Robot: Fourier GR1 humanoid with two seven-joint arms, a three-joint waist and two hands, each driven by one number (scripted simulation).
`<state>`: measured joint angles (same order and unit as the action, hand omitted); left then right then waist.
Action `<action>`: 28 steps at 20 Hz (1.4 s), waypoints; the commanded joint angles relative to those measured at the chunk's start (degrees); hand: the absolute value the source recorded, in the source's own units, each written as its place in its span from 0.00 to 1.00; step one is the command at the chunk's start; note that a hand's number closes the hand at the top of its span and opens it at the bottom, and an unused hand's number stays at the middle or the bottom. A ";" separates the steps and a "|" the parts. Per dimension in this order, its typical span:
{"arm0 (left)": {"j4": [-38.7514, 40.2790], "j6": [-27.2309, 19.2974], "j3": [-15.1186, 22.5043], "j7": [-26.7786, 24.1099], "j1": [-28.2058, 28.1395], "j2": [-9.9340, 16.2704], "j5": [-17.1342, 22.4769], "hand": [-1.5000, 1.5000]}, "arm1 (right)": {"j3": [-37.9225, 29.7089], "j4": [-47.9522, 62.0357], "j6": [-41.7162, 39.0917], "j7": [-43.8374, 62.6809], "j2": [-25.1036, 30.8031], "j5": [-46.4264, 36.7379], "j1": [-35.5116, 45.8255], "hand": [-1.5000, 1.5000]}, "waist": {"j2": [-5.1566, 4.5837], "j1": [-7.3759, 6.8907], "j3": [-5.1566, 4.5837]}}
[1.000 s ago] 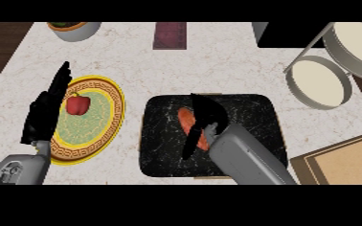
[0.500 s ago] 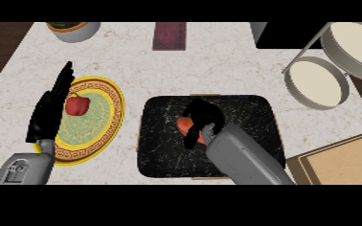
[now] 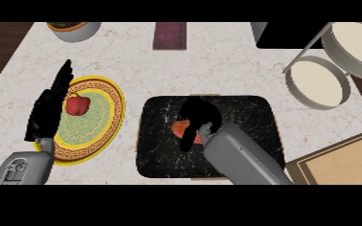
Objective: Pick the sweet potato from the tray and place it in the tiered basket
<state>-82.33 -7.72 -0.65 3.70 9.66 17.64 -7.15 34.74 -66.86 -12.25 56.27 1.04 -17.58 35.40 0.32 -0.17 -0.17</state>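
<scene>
A: Where is the sweet potato [image 3: 182, 128]?
B: On the black tray [image 3: 247, 119], mostly hidden under the right robot hand [image 3: 198, 117], whose fingers curl round it

A: And the left robot hand [image 3: 48, 110]?
B: Fingers straight, resting by the yellow plate [image 3: 102, 124] with a red pepper [image 3: 77, 105]. The tiered basket [image 3: 320, 82] stands at the tabletop's right

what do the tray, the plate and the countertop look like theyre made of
The tray looks like polished black stone or glazed ceramic: dark with pale veining, though the look leaves it open. The plate seems glazed ceramic, with a yellow rim, a dark key-pattern band and a green centre. The countertop looks like pale marble or similar stone, mottled with faint grey veins.
</scene>
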 commanded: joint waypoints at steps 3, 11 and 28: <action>-1.99 -1.18 1.60 2.01 -0.04 -2.25 -1.95 0.50 | -0.04 3.78 8.96 -5.61 0.71 -10.36 -0.01 1.00 | -0.32 -0.14 0.19; -3.74 0.83 -0.54 1.34 -3.29 -0.39 -0.40 0.50 | -2.54 -5.74 23.68 -3.52 1.65 -20.38 0.18 1.00 | 0.06 0.24 0.19; -2.55 2.95 -3.39 2.09 -0.91 1.12 0.60 0.50 | -16.53 -33.75 10.58 6.94 18.02 -36.17 9.24 1.00 | -0.03 0.80 0.14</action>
<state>-85.03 -5.71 -2.80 4.59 7.14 17.80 -7.19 21.71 -96.74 6.71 59.47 14.90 -53.41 42.57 0.41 0.68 -0.03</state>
